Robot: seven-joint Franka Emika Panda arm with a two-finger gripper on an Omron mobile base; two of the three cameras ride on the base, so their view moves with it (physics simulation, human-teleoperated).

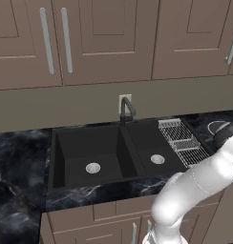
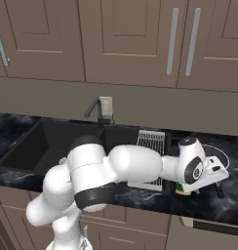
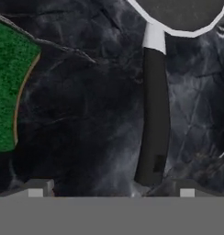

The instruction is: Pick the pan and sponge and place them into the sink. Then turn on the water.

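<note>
The pan (image 3: 182, 13) lies on the black marble counter, its light rim at the top of the hand view, and its straight black handle (image 3: 153, 110) runs down toward my fingertips. My gripper (image 3: 111, 193) hovers open just above the counter. The handle's end lies between the two tips, nearer the right one. The green-topped sponge (image 3: 8, 87) lies to the left of the handle, apart from it. In the right base view my hand (image 2: 214, 178) hangs over the pan (image 2: 221, 152), with the sponge (image 2: 183, 191) just under its left side. The black double sink (image 1: 94, 152) holds nothing.
A wire dish rack (image 1: 183, 140) sits over the sink's right edge, between the basins and the pan. The dark curved faucet (image 1: 126, 112) stands behind the divider, with no stream falling. Wall cupboards hang above and the counter's front edge (image 2: 204, 215) is close below my hand.
</note>
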